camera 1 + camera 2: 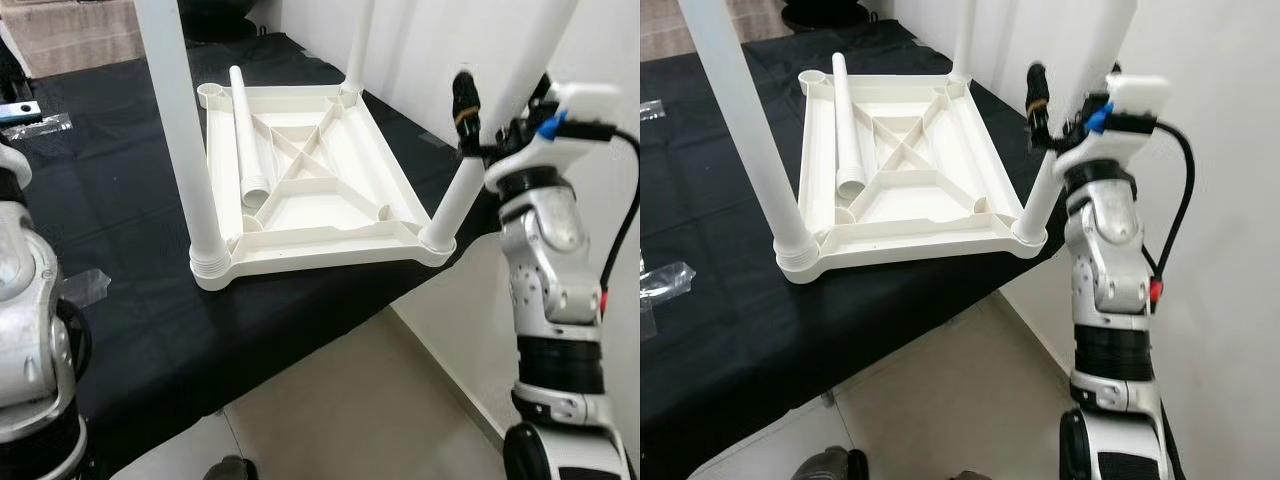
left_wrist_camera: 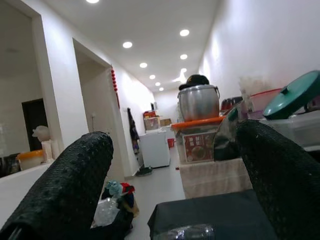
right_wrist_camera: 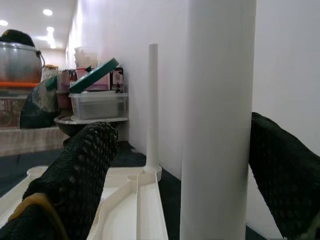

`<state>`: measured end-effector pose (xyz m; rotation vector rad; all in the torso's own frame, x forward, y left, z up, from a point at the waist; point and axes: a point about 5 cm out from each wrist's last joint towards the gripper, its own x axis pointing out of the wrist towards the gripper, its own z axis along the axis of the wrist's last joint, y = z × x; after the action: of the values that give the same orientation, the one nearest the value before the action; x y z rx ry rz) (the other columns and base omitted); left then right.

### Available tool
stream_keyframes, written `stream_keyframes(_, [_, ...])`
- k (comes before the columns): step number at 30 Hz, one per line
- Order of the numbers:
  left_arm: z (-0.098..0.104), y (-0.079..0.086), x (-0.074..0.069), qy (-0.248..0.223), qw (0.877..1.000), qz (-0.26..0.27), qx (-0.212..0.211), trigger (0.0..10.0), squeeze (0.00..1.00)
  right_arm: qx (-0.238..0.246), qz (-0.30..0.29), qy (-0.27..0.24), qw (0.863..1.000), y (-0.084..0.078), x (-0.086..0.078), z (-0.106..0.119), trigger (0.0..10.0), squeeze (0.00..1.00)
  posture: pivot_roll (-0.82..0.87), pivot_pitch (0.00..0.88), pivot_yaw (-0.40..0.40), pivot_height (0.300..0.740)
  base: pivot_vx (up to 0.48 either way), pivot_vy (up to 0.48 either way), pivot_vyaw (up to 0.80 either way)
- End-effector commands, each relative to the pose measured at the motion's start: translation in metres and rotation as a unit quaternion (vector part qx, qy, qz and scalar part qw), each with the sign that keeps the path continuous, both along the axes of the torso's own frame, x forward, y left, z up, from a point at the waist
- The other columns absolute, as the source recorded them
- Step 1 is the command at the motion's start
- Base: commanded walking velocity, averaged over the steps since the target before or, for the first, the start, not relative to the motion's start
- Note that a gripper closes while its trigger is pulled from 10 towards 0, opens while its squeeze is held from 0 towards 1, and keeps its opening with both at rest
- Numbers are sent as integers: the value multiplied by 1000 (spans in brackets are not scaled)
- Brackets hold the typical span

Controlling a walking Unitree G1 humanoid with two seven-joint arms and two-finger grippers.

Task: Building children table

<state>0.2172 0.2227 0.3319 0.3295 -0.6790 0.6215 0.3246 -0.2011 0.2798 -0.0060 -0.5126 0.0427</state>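
Observation:
A white plastic tabletop (image 1: pixel 310 215) lies upside down on a black-covered table (image 1: pixel 120 210). Three white legs stand in its corner sockets: near left (image 1: pixel 185 130), far right (image 1: pixel 358 45) and near right (image 1: pixel 470 170). A fourth leg (image 1: pixel 248 130) lies loose inside the tabletop, beside the empty far-left socket (image 1: pixel 212 95). My right gripper (image 3: pixel 182 165) is open and straddles the near-right leg (image 3: pixel 217 120) partway up. One finger (image 3: pixel 285 175) rests against the leg and the other (image 3: pixel 80 165) stands well apart from it. My left gripper (image 2: pixel 175 175) is open and holds nothing, off to the left.
The tabletop's near-right corner sits at the black table's edge, with tiled floor (image 1: pixel 360 400) below. A white wall (image 1: pixel 1220 200) runs close on the right. Clear plastic bags (image 1: pixel 35 125) (image 1: pixel 660 280) lie on the cloth to the left.

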Motion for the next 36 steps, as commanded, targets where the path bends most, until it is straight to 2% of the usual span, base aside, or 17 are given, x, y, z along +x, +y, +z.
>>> stream_keyframes(1, [-7,-8,-1,14,1000,-15,4,10000,0,-8,-6,6,1000,-4,-4,-6,10000,0,70,158,-89,740,0,0,0])
stream_keyframes(3, [-10,-11,-1,19,1000,-21,5,10000,0,-10,-9,8,1000,-5,-5,-9,10000,0,70,158,-89,740,0,0,0])
stream_keyframes(4, [-21,-18,-2,37,999,-33,4,10000,0,-8,-2,24,1000,-5,-10,-19,10000,0,64,157,-86,740,0,0,0])
stream_keyframes(5, [-21,-18,-2,37,999,-33,4,10000,0,-8,-2,24,1000,-5,-10,-19,10000,0,64,157,-86,740,0,0,0])
stream_keyframes(7, [-44,-26,-3,74,996,-44,-12,10000,0,-13,11,53,998,-2,-21,-39,10000,0,61,153,-85,740,0,0,0])
stream_keyframes(9, [-57,-28,-6,96,994,-44,-22,10000,0,-24,18,73,997,0,-31,-53,10000,0,64,156,-82,740,0,0,0])
stream_keyframes(17, [-68,-28,-9,118,992,-38,-21,10000,0,-33,30,102,994,-2,-54,-71,10000,0,54,157,-75,740,0,0,0])
stream_keyframes(20, [-70,-29,-8,121,992,-38,-20,10000,0,-36,42,104,993,2,-61,-73,10000,0,54,151,-76,740,0,0,0])
stream_keyframes(24, [-76,-33,-9,129,990,-54,-22,10000,0,-56,74,106,990,15,-69,-74,10000,0,47,157,-73,740,0,0,0])
stream_keyframes(25, [-82,-40,-7,145,985,-88,-29,10000,0,-64,80,99,990,22,-70,-71,10000,0,51,155,-75,740,0,0,606])
stream_keyframes(27, [-84,-42,-7,149,984,-97,-31,10000,0,-65,80,97,990,23,-71,-70,10000,0,51,155,-75,740,0,0,606])
stream_keyframes(28, [-89,-52,-4,167,974,-147,-50,10000,0,-61,90,93,990,27,-69,-66,10000,0,56,154,-79,740,0,0,794])
stream_keyframes(29, [-89,-52,-4,167,974,-147,-50,10000,0,-61,90,93,990,27,-69,-66,10000,0,56,154,-79,740,0,0,794])
stream_keyframes(31, [-97,-76,-3,194,948,-242,-66,10000,0,-40,115,81,989,37,-64,-54,10000,0,51,154,-77,740,0,0,791])
stream_keyframes(32, [-97,-76,-3,194,948,-242,-66,10000,0,-40,115,81,989,37,-64,-54,10000,0,51,154,-77,740,0,0,788])
stream_keyframes(34, [-101,-88,-4,207,935,-282,-64,10000,0,-31,128,74,989,41,-62,-47,10000,0,51,154,-77,740,0,0,788])
stream_keyframes(36, [-104,-91,-4,214,932,-286,-67,10000,0,-26,130,75,988,41,-61,-47,10000,0,50,153,-82,740,0,0,784])
